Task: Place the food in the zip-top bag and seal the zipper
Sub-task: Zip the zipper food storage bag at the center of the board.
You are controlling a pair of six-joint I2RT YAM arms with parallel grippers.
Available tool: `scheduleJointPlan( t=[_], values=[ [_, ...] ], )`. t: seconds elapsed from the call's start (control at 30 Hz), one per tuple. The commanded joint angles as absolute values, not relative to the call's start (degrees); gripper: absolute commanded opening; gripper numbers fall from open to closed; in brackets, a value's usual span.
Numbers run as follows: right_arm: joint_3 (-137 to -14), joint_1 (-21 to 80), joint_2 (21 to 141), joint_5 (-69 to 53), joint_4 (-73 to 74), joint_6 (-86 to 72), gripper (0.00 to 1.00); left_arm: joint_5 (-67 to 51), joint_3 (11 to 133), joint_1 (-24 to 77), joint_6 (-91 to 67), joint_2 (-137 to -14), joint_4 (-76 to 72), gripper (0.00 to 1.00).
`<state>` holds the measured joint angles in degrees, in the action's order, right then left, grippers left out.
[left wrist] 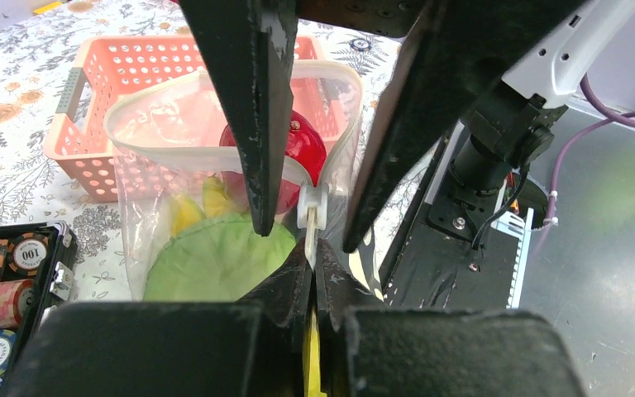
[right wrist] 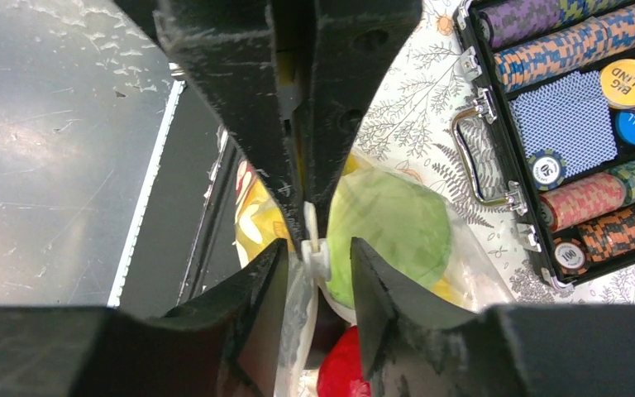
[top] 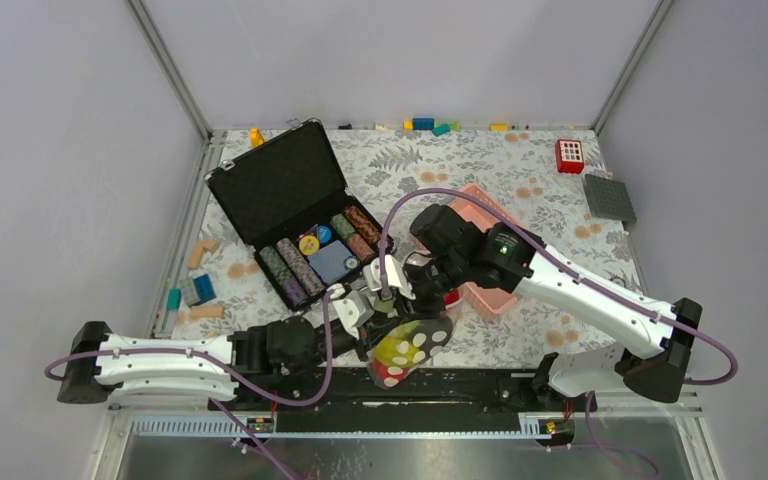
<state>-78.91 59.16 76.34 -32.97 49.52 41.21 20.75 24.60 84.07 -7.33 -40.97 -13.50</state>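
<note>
The zip-top bag (top: 412, 345) is in the lower middle of the top view, at the near edge of the tabletop (top: 410, 170), between the two arms. The left hand (left wrist: 312, 263) has its fingers pressed together on the edge of the bag, just under the white slider (left wrist: 312, 203) of the zipper (left wrist: 174, 155). The right hand (right wrist: 316, 246) is apart: one finger stands on each side of the slider, with a small gap on both sides. The mouth of the bag is open, and the zipper strip makes a wide loop. Inside the bag are a pale green cabbage (left wrist: 215, 260), a red apple (left wrist: 307, 153) and a yellow banana (left wrist: 183, 211). Behind the bag, in the upper left of the left wrist view, stands the pink basket (left wrist: 91, 78). The open poker chip case (top: 295, 215) lies left of centre in the top view.
</note>
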Motion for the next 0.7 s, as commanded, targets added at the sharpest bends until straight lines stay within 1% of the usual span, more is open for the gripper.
scheduleJointPlan(
  t=[0.0, 0.07, 0.17, 0.2, 0.3, 0.43, 0.47, 0.5, 0.53, 0.67],
  values=[
    [-80.98, 59.46, 74.58, -33.51, 51.30, 41.92, 0.46, 20.72, 24.42, 83.94, -6.79, -40.08, -20.52, 0.00],
    [-80.91, 59.41, 74.63, -34.19, 50.43, 41.47, 0.49, 20.99, 24.75, 83.91, -7.20, -40.27, -20.25, 0.00],
    [-80.69, 59.44, 74.78, -33.80, 48.53, 40.26, 0.47, 19.78, 24.88, 83.94, -7.03, -40.36, -19.87, 0.00],
    [-80.80, 59.43, 74.84, -33.75, 48.25, 39.88, 0.46, 19.70, 24.87, 83.94, -7.03, -40.34, -19.80, 0.00],
    [-80.76, 59.41, 74.57, -33.59, 47.52, 38.54, 0.36, 19.93, 24.80, 83.94, -7.04, -40.35, -19.77, 0.00],
    [-79.55, 59.41, 73.47, -33.27, 46.54, 37.76, 0.33, 20.07, 24.37, 83.94, -7.07, -40.13, -19.95, 0.00],
    [-79.28, 59.43, 73.27, -33.10, 46.40, 37.52, 0.29, 20.13, 24.35, 83.91, -7.16, -40.04, -19.93, 0.00],
    [-79.09, 59.42, 73.19, -32.84, 46.41, 37.31, 0.22, 20.14, 24.27, 83.93, -7.20, -39.93, -20.03, 0.00],
    [-78.88, 59.41, 73.18, -32.41, 46.40, 37.13, 0.17, 20.25, 24.19, 83.94, -7.21, -39.79, -20.04, 0.00],
    [-77.97, 59.41, 73.72, -30.52, 46.21, 37.30, 0.03, 21.21, 24.10, 83.93, -7.59, -39.24, -19.31, 0.00]
  ],
)
